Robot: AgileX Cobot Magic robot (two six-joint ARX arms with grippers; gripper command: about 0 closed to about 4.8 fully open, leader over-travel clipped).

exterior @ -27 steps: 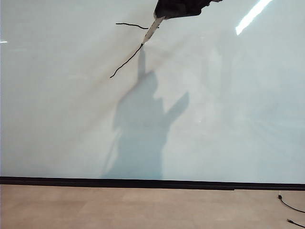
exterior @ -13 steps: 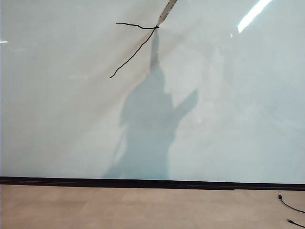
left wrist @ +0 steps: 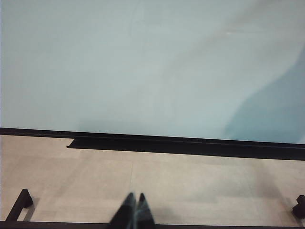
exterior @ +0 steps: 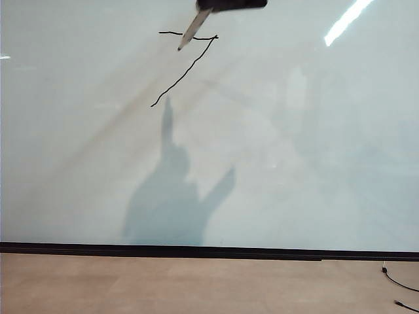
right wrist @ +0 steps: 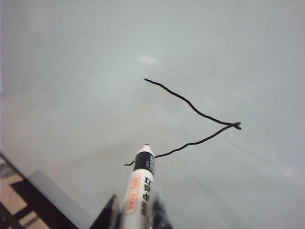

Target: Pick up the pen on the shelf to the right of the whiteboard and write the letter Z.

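Now the right gripper is at the very top edge of the exterior view, only its dark underside in the frame, and its jaws are clamped on the pen. The pen points down and to the left from the gripper, and its tip lies just under the short top stroke of the letter Z. Whether the tip touches the whiteboard I cannot tell. Its shadow falls well below on the board, apart from the tip.

Of the letter only two strokes are drawn — a short, slightly wobbly line on top and a long diagonal that goes down to the left from its right end. The bottom stroke is not yet drawn.

In the right wrist view the pen shows a white body with red print and a black band near its dark tip, held between the fingers of the right gripper. The tip is near the free end of one stroke of the letter Z on the whiteboard.

The left gripper is low, over the pale floor in front of the board, with its two fingers together and nothing between them. The dark strip along the bottom edge of the whiteboard runs in front of it — the board rises behind.
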